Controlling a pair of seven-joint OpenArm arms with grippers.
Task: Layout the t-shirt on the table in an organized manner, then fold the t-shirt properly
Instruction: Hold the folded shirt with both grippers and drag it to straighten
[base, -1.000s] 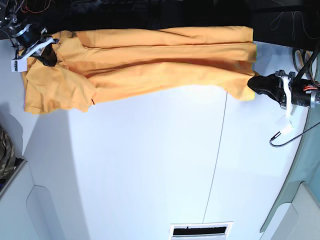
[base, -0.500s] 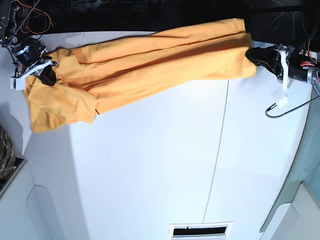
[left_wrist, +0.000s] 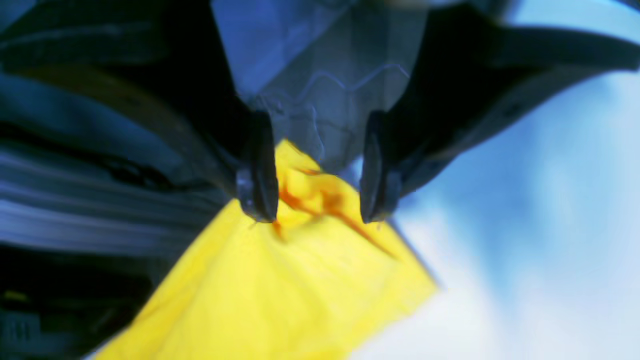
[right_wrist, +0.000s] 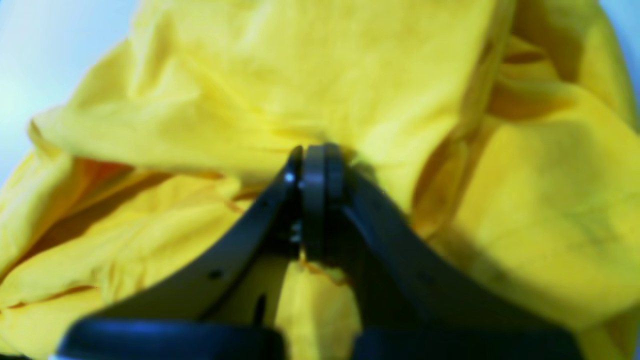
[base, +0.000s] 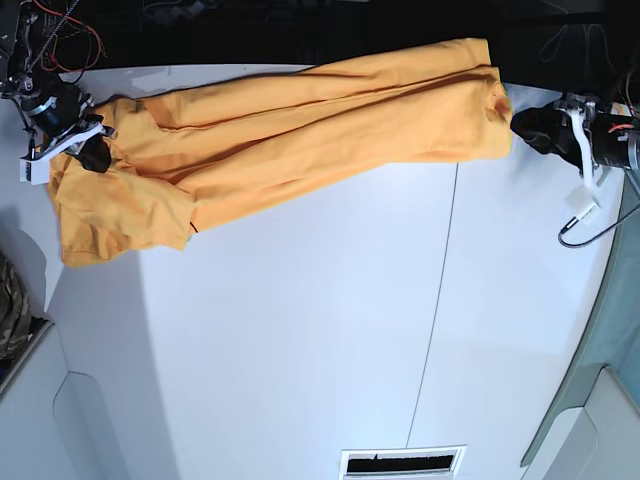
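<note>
Two grippers are noted: right gripper (right_wrist: 315, 165) is clamped on the t-shirt (base: 300, 125); left gripper (left_wrist: 317, 200) is parted beside its hem.

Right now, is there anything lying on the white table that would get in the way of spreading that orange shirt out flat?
Nothing visible does. The t-shirt lies bunched along the far edge, and the table in front of it shows only bare white surface with a thin dark seam. The camouflage fabric sits at the side, apart from the shirt.

Base view is bright and sharp, with glare on the white table (base: 300, 330) and curved distortion at the edges. Both wrist views are blurred, bluish and oversaturated.
</note>
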